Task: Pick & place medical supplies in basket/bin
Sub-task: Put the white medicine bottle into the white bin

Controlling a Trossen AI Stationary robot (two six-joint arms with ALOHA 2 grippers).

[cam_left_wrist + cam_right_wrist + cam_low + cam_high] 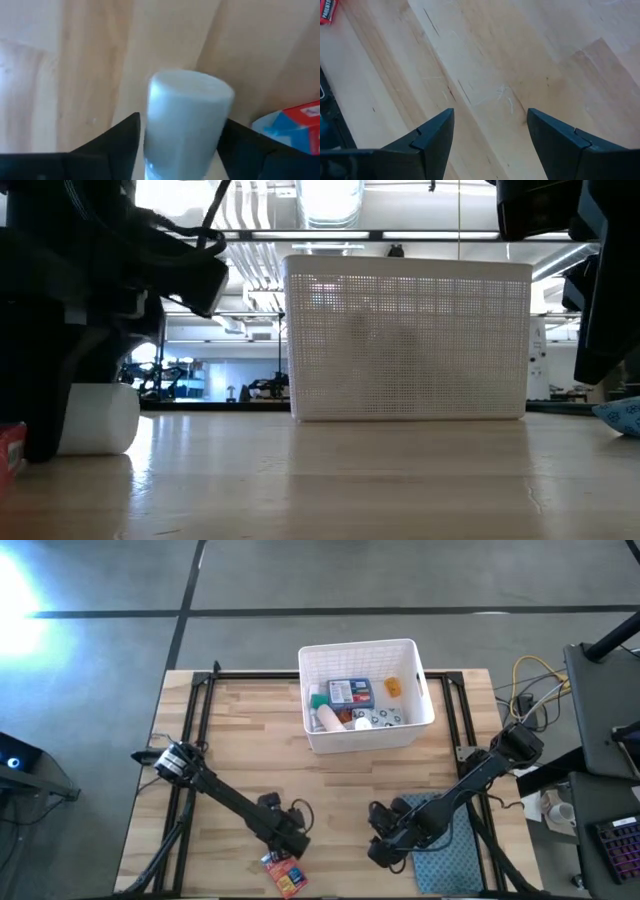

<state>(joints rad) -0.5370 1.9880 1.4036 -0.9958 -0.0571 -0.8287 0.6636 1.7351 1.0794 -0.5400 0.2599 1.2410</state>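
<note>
Down near the table's [240, 730] front edge, left gripper [180, 145] straddles a white roll [187, 120].

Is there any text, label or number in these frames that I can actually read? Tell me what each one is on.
None can be read for certain.
Red packet, right wrist view: white capitals, cropped and blurred.
Blue box in the basket: white label, print too small.
Red-and-blue box at the table's near edge: markings too small.
White roll between the left gripper's fingers: no print visible.
</note>
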